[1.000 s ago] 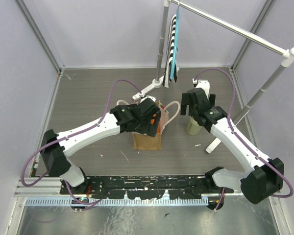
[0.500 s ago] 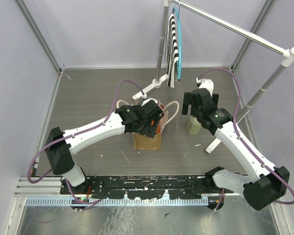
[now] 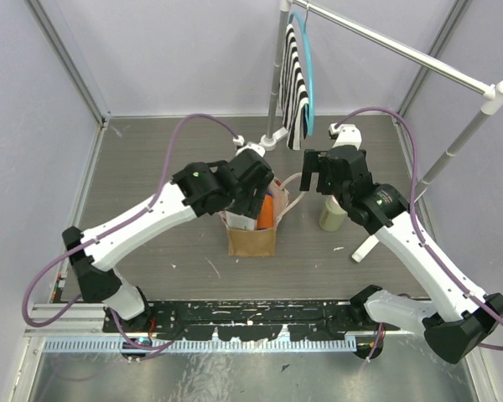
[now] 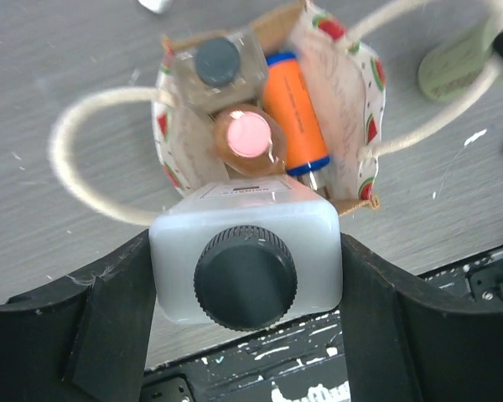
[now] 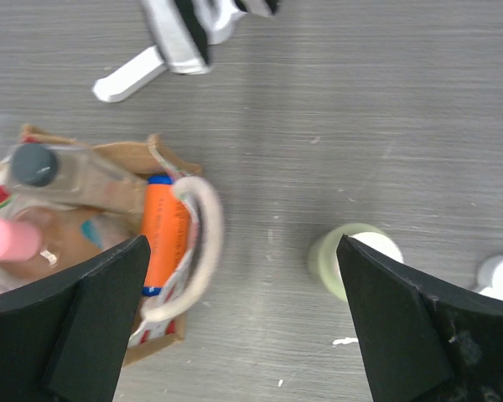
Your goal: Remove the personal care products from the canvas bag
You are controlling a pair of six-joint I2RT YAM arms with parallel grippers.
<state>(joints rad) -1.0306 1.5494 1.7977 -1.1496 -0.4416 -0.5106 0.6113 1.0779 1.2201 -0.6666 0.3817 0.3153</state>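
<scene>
My left gripper (image 4: 245,270) is shut on the squat white bottle with the black cap (image 4: 245,266) and holds it above the open canvas bag (image 4: 356,109). In the bag stand a bottle with a dark cap (image 4: 217,61), a pink-capped bottle (image 4: 249,136) and the orange bottle with the blue cap (image 4: 295,113). From above, the left gripper (image 3: 253,194) hangs over the bag (image 3: 252,241). My right gripper (image 5: 243,276) is open and empty, over the floor between the bag (image 5: 109,159) and the tall cream bottle (image 5: 352,260), which stands on the table (image 3: 332,216).
A clothes rack stands at the back, its base (image 3: 264,142) just behind the bag, with a black-and-white striped cloth (image 3: 298,84) hanging from it. Its right foot (image 3: 365,247) lies beside the cream bottle. The bag's cream handles (image 4: 92,159) spread outward.
My left gripper has risen from the bag with the white bottle in it. My right gripper has moved left, away from the cream bottle towards the bag. The striped cloth has swung.
</scene>
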